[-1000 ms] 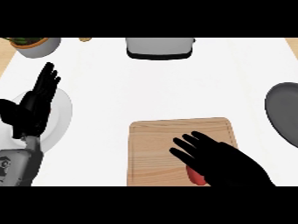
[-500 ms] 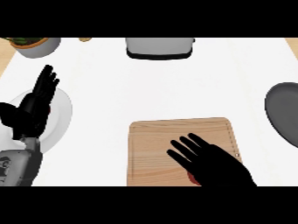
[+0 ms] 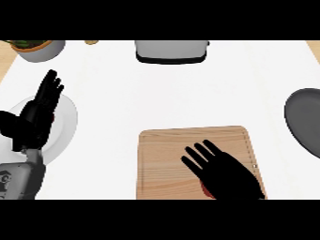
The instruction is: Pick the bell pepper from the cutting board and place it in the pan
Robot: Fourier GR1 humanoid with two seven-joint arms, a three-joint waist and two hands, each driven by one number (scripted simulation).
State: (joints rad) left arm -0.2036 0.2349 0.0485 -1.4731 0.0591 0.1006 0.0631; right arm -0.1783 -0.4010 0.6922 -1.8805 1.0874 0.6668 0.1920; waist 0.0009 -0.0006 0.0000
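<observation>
Fingers of your right hand [image 3: 224, 176] were spread flat and straight over the lower part of the cutting board [image 3: 169, 154], grasping nothing yet. Only a thin red sliver of the bell pepper [image 3: 205, 190] showed beneath the palm, at the lower centre of the frame, so you could not tell how it lay or whether the palm touched it. Your left hand [image 3: 31, 123] rested at the left of the frame, fingers straight and upward, over the white plate [image 3: 66, 117].

To do this step well, you would have needed the palm centred over the pepper before curling, with thumb and fingers closing on opposite sides. A straight lift would suit, then a carry toward the dark pan [image 3: 315, 124] at the right edge, well apart from the board.
</observation>
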